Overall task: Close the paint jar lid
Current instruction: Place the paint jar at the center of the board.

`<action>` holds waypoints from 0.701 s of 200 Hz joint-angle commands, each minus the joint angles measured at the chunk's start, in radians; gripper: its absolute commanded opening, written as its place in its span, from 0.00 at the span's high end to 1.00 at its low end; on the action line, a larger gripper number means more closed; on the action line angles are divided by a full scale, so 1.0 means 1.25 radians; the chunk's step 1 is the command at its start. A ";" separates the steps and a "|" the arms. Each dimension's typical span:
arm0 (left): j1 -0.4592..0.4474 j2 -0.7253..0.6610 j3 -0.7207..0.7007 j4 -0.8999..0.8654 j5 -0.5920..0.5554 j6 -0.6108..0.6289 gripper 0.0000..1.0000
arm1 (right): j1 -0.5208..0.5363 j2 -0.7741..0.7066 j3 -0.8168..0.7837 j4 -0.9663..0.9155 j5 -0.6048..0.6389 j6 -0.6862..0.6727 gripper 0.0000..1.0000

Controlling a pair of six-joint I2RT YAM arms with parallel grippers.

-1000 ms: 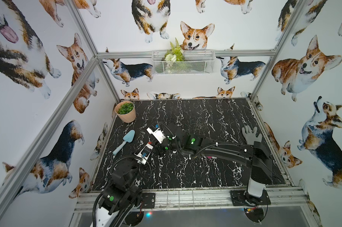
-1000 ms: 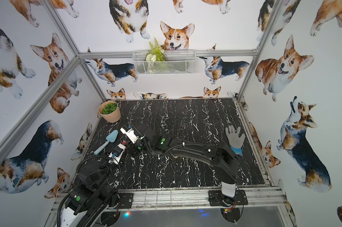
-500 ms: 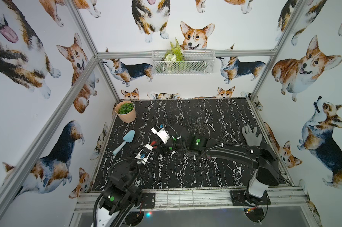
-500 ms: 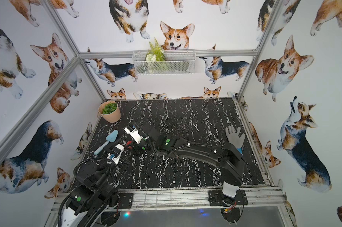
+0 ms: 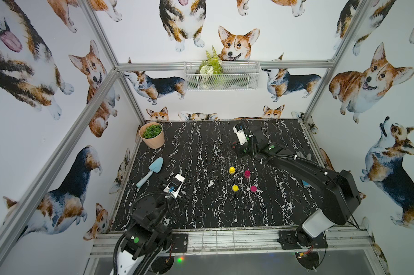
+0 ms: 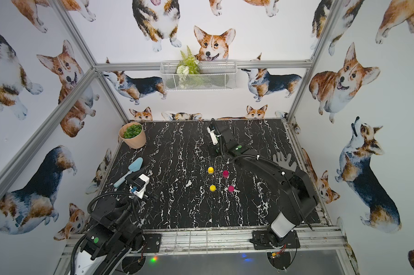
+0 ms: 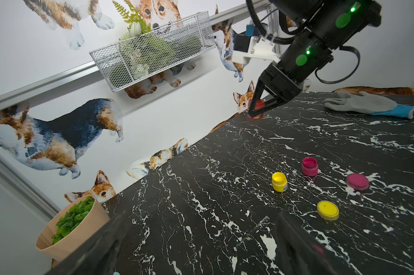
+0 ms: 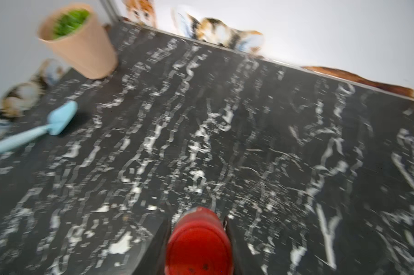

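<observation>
R fingers [image 7: 274, 104] clamped on a red paint jar [image 8: 199, 245], low over the tabletop [image 5: 201, 147] nr its back edge; can't tell if the jar touches down, or if its lid is on. L fingers [image 7: 296, 240] spread wide, holding nothing, nr the front-left corner. Mid-tabletop: yellow jar [image 5: 232, 170] & pink jar [image 5: 247, 173] stand open, side by side. Yellow lid [image 5: 235, 188] & pink lid [image 5: 253, 188] lie flat nearer the front edge, apart from the jars. Plant pot [image 5: 152, 135] in back-left corner, blue trowel [image 5: 151, 171] by left edge, grey glove [image 7: 363, 104] by right edge.
</observation>
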 commanded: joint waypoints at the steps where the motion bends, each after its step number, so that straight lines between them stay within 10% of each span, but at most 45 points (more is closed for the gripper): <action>1: -0.001 0.007 -0.004 0.046 0.011 -0.021 0.00 | -0.049 0.042 -0.021 -0.028 0.100 -0.070 0.76; 140: -0.001 0.167 0.118 -0.027 0.103 -0.224 0.00 | -0.124 0.275 -0.046 0.084 0.060 -0.035 0.71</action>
